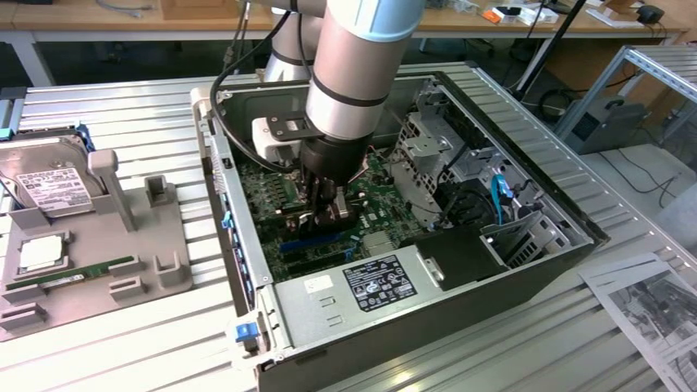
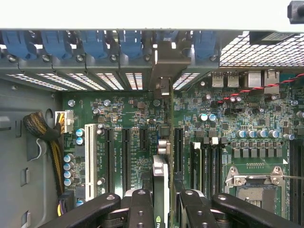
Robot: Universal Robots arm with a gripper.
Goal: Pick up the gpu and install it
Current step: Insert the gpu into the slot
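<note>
My gripper (image 2: 164, 209) is shut on the gpu (image 2: 160, 171), which I see edge-on as a thin dark card running between the two black fingers (image 2: 142, 209). Its silver bracket (image 2: 164, 59) stands at the rear slot openings of the open computer case (image 1: 544, 204). The card hangs upright just over the green motherboard (image 2: 128, 114), in line with a black expansion slot (image 2: 178, 147). In the exterior view the gripper (image 1: 325, 214) reaches down into the middle of the case, and its fingers and the arm hide most of the card.
Blue slot clips (image 2: 95, 42) line the case's rear wall. A CPU socket (image 2: 256, 185), a drive cage (image 1: 436, 155) and a labelled power supply (image 1: 376, 286) crowd the case. At the exterior view's left a grey fixture (image 1: 98, 269) holds a hard drive (image 1: 49, 192) and a green memory stick (image 1: 77, 273).
</note>
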